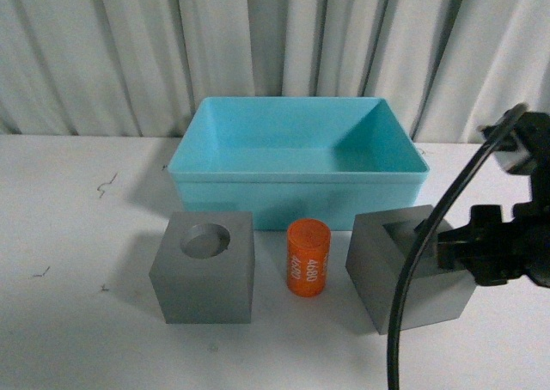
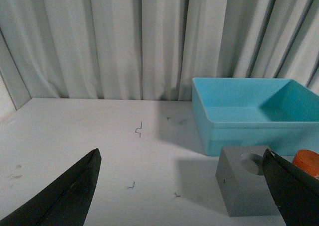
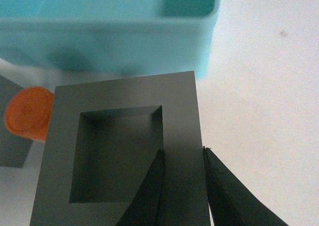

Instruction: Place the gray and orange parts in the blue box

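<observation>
The blue box stands at the back middle of the table, with nothing showing inside it. In front of it stand the gray cube with the round recess, the orange cylinder marked "4680", and the gray cube with the rectangular recess, which is tilted. My right gripper is shut on that cube's right wall, one finger inside the recess, one outside. My left gripper is open and empty, out of the front view; the round-recess cube, the box and the cylinder show ahead of it.
A white curtain hangs behind the table. The white tabletop carries small dark marks at the left. A black cable of the right arm hangs in front of the tilted cube.
</observation>
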### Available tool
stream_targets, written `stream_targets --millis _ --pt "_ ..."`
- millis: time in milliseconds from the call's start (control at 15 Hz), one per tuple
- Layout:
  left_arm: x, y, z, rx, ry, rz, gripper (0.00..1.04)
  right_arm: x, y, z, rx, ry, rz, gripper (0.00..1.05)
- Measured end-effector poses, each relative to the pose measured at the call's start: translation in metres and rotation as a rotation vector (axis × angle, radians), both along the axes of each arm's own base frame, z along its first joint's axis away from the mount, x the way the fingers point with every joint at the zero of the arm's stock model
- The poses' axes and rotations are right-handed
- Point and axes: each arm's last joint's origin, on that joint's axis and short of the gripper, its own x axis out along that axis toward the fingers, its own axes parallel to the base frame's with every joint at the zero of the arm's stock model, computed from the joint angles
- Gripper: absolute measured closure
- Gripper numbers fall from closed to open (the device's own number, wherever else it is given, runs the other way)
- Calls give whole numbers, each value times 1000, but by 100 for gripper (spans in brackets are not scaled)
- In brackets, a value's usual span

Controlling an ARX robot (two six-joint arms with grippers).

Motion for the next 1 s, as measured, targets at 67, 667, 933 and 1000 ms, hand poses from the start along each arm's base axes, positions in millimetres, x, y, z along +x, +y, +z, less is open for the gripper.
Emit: stream_targets --millis 67,667,933,1000 --pt "0 0 0 0 0 0 7 -3 -7 19 11 -45 -3 87" --pt "0 0 0 0 0 0 7 107 -18 126 99 -388 -70 87" --pt "0 0 0 0 0 0 7 142 21 92 172 -359 -130 87" --pt "0 0 0 0 0 0 7 147 24 73 189 -323 -173 87"
